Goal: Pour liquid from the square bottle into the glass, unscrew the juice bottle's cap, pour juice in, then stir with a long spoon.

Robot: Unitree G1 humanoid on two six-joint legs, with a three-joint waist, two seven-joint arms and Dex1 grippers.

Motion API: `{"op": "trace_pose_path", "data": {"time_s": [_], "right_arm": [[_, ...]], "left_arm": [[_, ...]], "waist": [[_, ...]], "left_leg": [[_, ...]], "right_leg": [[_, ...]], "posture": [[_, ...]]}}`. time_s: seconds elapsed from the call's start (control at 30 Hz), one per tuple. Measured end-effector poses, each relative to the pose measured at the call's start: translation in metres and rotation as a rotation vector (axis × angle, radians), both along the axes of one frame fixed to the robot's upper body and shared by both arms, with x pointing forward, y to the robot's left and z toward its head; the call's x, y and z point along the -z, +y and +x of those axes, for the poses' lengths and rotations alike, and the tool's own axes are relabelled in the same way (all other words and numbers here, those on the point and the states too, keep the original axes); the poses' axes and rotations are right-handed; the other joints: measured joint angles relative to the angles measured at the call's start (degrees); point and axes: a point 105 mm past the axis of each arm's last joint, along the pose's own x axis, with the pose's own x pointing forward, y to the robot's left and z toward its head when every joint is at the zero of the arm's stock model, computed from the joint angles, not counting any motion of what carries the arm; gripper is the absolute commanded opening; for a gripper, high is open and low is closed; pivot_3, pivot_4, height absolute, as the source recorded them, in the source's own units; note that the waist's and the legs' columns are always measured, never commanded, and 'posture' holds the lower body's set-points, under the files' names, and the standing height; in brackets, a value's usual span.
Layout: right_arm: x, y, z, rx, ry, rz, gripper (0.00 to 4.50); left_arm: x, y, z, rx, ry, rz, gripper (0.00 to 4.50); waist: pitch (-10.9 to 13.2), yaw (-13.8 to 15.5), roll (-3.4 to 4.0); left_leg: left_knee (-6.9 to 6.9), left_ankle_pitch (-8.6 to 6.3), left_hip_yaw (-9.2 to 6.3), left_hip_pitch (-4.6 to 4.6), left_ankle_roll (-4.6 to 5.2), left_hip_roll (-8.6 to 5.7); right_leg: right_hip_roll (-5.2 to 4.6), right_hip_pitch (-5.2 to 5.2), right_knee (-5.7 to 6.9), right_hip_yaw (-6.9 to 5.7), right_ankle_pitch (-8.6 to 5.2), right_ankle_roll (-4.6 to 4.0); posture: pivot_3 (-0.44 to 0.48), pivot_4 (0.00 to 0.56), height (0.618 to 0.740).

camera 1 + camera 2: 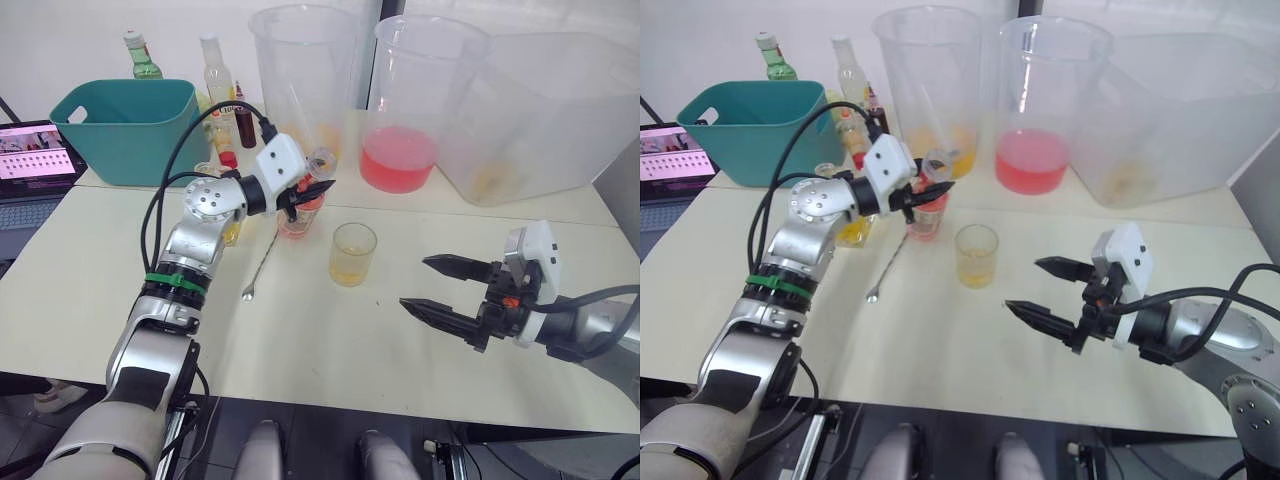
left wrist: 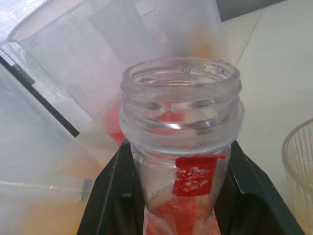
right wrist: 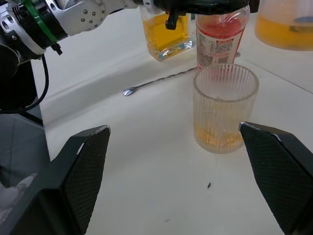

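**Left gripper on the uncapped juice bottle, right gripper spread wide**

I count one glass (image 1: 353, 253), one juice bottle (image 3: 219, 35), one square bottle (image 3: 165, 33) and one long spoon (image 1: 262, 262) on the white table (image 1: 90, 270). Behind them stand two big clear jugs and a big clear bin: one (image 1: 303, 70) jug with yellow dregs, one (image 1: 418, 95) holding pink liquid, the bin nearly dry. Two tall bottles (image 1: 141, 55) rise beyond a teal tub (image 1: 128, 125).

My left gripper (image 1: 305, 192) is clamped on the juice bottle just below its neck; the left wrist view has the black fingers (image 2: 105, 196) pressed against both sides and the threaded mouth bare of any cap. The bottle stands just behind the glass, with the square bottle beside it and the spoon lying flat in front of both.

My right gripper (image 1: 435, 287) hangs above the table with fingers far apart, holding nothing, the glass ahead between them. The glass holds a shallow layer of yellow liquid.
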Motion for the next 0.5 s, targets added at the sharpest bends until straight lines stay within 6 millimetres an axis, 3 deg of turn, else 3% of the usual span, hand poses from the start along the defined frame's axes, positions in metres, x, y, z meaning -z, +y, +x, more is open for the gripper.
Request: {"op": "trace_pose_path", "data": {"time_s": [0.5], "right_arm": [[0.002,-0.003,0.002,0.104,-0.032,0.001,4.46]], "left_arm": [[0.018,-0.021,0.004,0.004,-0.310,0.170,1.38]], "waist": [[0.0,0.2,-0.01]], "left_leg": [[0.02,0.01,-0.05,-0.04,0.00,-0.07]], "right_leg": [[-0.04,0.00,0.03,-0.04,0.01,0.01]], "posture": [[0.000,0.150,0.719]]}}
